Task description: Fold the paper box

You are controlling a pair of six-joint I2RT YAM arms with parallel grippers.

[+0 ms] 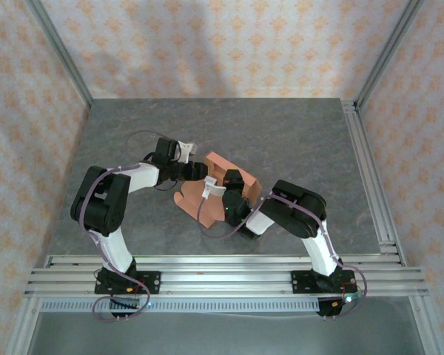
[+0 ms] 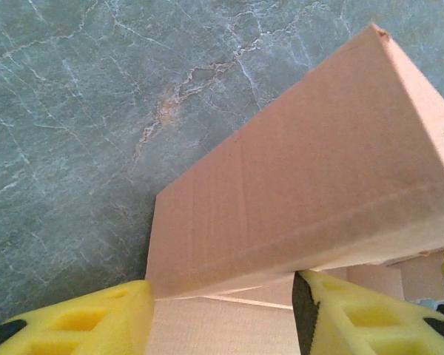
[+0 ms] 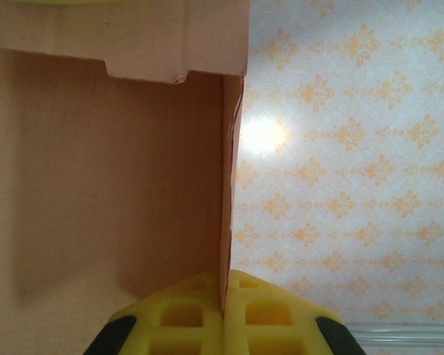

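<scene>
The right arm bends inward, its right gripper (image 3: 223,296) pinching an upright wall of the paper box (image 1: 219,164) at the middle of the table (image 1: 296,140). The left arm folds across, the left gripper (image 2: 222,310) standing apart at the box's left panel.

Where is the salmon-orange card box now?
Top external view: the salmon-orange card box sits near the middle of the grey table, with the right pincer shut on one panel edge and the left pincer at its left side.
</scene>
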